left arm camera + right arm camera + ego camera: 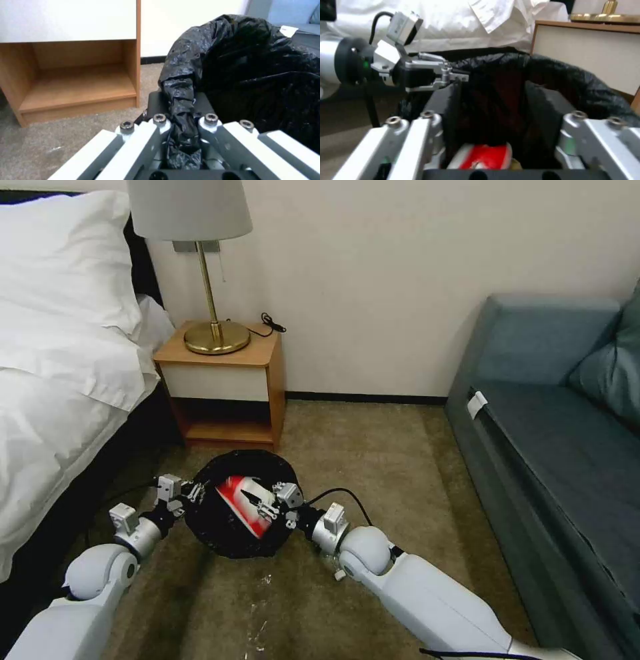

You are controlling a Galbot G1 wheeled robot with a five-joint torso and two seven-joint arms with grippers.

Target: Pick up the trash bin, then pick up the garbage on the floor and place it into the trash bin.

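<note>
- The trash bin (240, 507) stands between the two arms on the carpet (373, 460), just in front of the nightstand (223, 380); its black bag (253, 75) is folded over the rim.
- The left end effector (190, 492) is clamped on the bin's rim at the robot's left; the left wrist view shows bunched bag pinched between its closed fingers (160, 120).
- The right end effector (267, 508) reaches over the opposite rim with its tips above the bin's mouth. Its fingers (430, 117) are spread wide in the right wrist view, and whether they are touching anything I cannot tell.
- The red-and-white packet (240, 500) lies inside the bin, directly below and just ahead of the right end effector, its long axis running roughly from the rim on the nightstand side toward the robot. From the right wrist it appears low between the spread fingers, against the dark liner.
- The relation that matters: the packet is under the right end effector and within the rim, so it looks already delivered; the right arm is much the nearer of the two to it.
- A few pale scraps (257, 607) lie on the carpet closer to the robot, between the arms.
</note>
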